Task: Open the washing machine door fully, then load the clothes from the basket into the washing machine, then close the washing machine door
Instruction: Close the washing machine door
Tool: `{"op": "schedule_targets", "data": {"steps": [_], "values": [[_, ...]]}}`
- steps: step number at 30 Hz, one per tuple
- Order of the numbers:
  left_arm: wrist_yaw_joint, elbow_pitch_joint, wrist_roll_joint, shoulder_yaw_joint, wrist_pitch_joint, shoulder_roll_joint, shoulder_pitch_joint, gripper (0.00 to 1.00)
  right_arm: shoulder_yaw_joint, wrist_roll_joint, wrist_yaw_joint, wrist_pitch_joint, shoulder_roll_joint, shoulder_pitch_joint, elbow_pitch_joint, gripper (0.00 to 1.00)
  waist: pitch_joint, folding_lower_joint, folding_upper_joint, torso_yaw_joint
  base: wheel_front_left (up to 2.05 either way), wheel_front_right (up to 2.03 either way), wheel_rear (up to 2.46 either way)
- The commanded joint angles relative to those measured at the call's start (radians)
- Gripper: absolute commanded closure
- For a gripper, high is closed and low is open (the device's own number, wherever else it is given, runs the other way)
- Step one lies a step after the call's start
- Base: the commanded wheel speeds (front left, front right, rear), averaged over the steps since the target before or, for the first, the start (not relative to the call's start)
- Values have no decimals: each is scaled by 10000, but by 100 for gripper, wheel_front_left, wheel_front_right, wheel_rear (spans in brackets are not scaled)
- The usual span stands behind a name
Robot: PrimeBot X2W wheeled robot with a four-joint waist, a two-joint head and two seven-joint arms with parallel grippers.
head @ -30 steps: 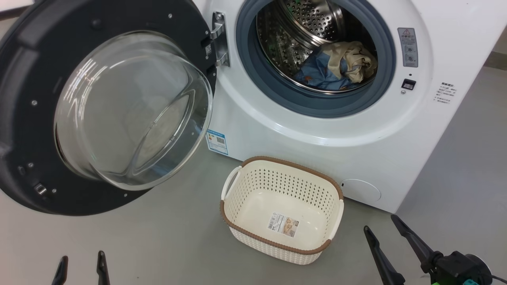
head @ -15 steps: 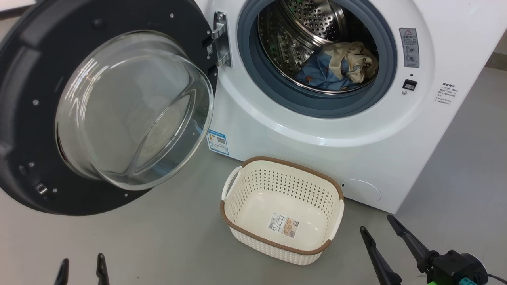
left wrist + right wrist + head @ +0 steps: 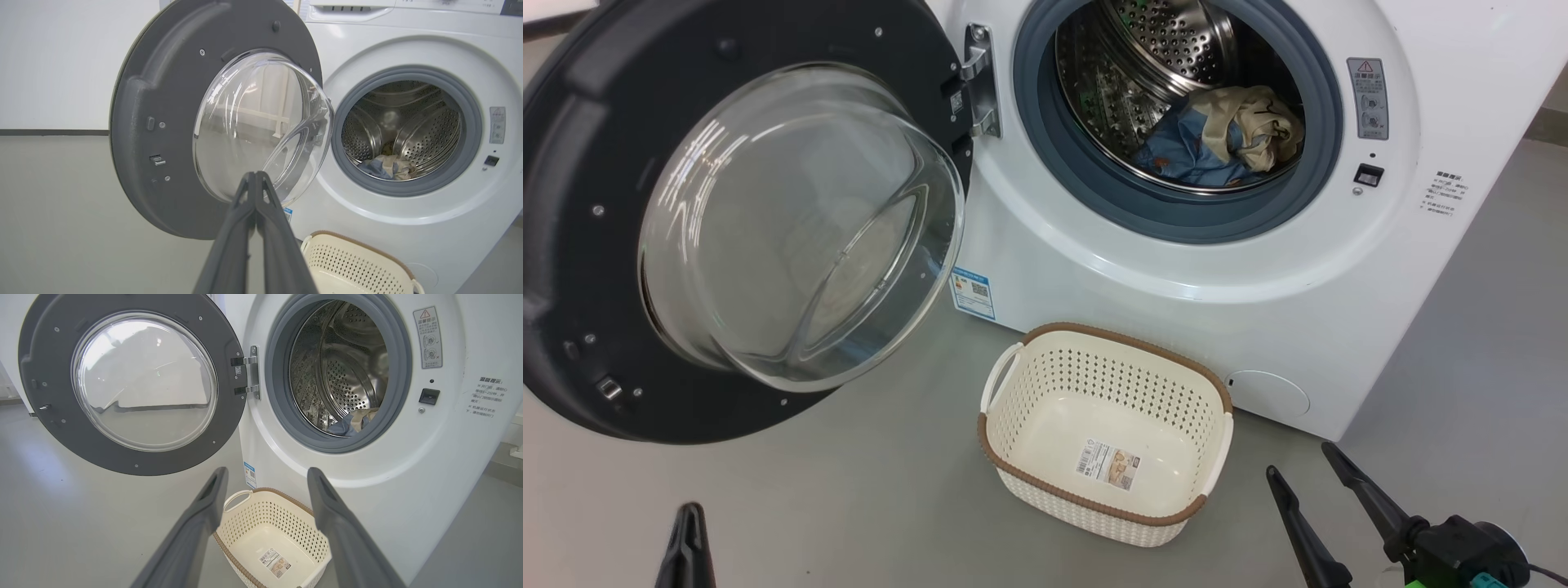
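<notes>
The washing machine stands with its door swung wide open to the left, the glass bowl bulging toward me. The clothes, blue and cream, lie inside the steel drum. On the floor in front sits the basket, with only a label on its bottom. My left gripper is low at the left, fingers pressed together and holding nothing; in the left wrist view it points at the door's glass. My right gripper stands open right of the basket, and its fingers frame the basket.
Grey floor runs all round the basket and under the open door. The door's lower rim overhangs the floor at the left. A latch slot and a warning sticker sit right of the drum opening.
My left gripper has shut: its two separate fingertips have come together into one tip. The right gripper stays open in almost the same place.
</notes>
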Motion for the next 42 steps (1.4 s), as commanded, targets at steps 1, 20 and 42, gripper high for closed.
{"op": "schedule_targets", "data": {"steps": [1,20,42], "values": [[-170,-469,-355,421,-122,-51,-393,100,169,38,16,-48,-186,-337,-242,0,-1,0,0,2,0,0,0],[-1342,-2472,-12462,4225,391,1415,-2941,100,161,38,16,-48,-402,-381,-331,0,243,0,0,4,0,0,0],[1615,6126,-14809,4089,3388,6005,-8401,100,-199,-72,16,-48,-716,209,-768,0,565,0,0,-100,0,0,0]]}}
